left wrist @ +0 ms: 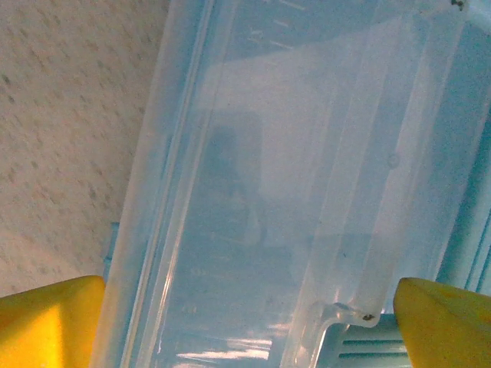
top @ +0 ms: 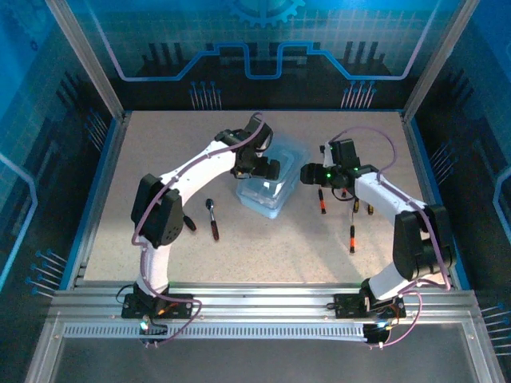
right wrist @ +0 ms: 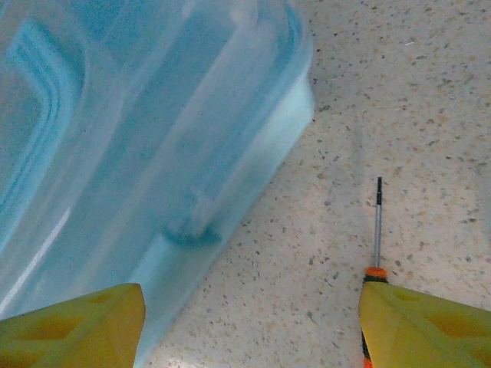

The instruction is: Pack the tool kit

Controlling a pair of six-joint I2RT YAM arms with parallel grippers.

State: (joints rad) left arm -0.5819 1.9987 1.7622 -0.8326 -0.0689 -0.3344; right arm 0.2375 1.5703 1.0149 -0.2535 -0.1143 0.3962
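The tool kit case [top: 267, 197] is translucent light blue and stands mid-table, its clear lid [top: 289, 152] lying slightly askew over the top. My left gripper [top: 267, 169] hangs open right over it. In the left wrist view the yellow fingertips [left wrist: 50, 322] stand wide apart with the clear lid [left wrist: 291, 153] spanning the gap. My right gripper [top: 310, 173] is open just right of the case [right wrist: 138, 115], low over the table. A slim screwdriver [right wrist: 377, 230] lies beside its right fingertip [right wrist: 426, 330]. More screwdrivers [top: 352, 238] lie to the right, and a dark ratchet [top: 212, 217] lies to the left.
A small black piece [top: 189, 223] lies by the left arm's elbow, partly hidden. The speckled table [top: 160, 144] is ringed by a blue rim and glass walls. An aluminium rail [top: 255, 307] runs along the near edge at the arm bases.
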